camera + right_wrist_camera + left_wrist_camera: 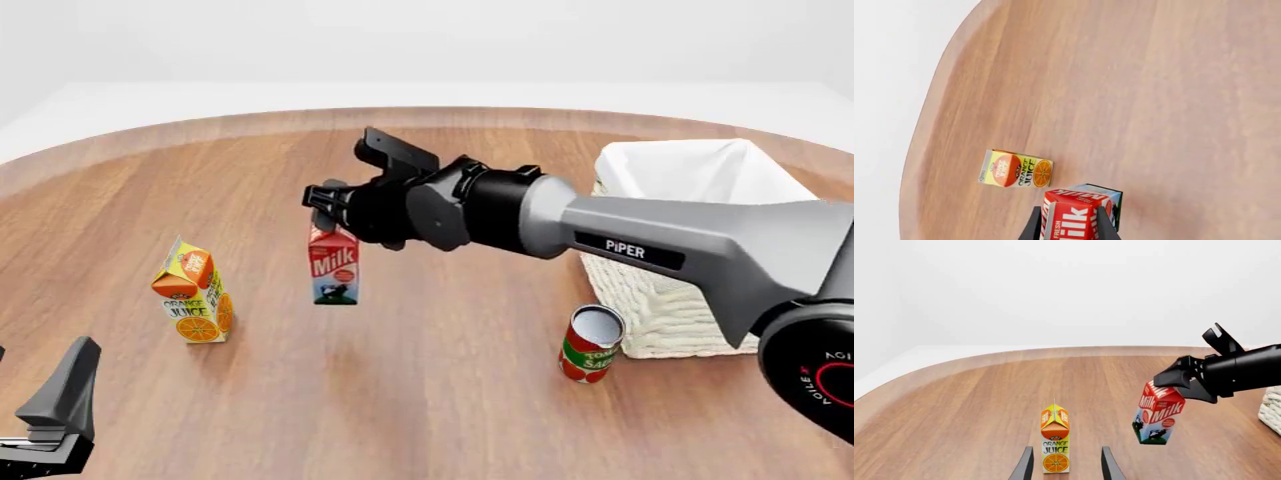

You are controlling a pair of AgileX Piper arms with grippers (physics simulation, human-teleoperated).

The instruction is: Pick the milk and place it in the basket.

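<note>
Right hand (324,205) in the front view grips the milk (332,266) by its red top, lifted off the bench (400,400), left of the basket (674,300); juice carton (195,292) stands farther left, a can (589,344) beside the basket.

Left wrist view: left hand (1066,465) spread wide short of the juice carton (1055,439); milk (1158,412) hangs tilted.

Right wrist view: fingers (1104,225) clamp the milk (1077,217).
</note>
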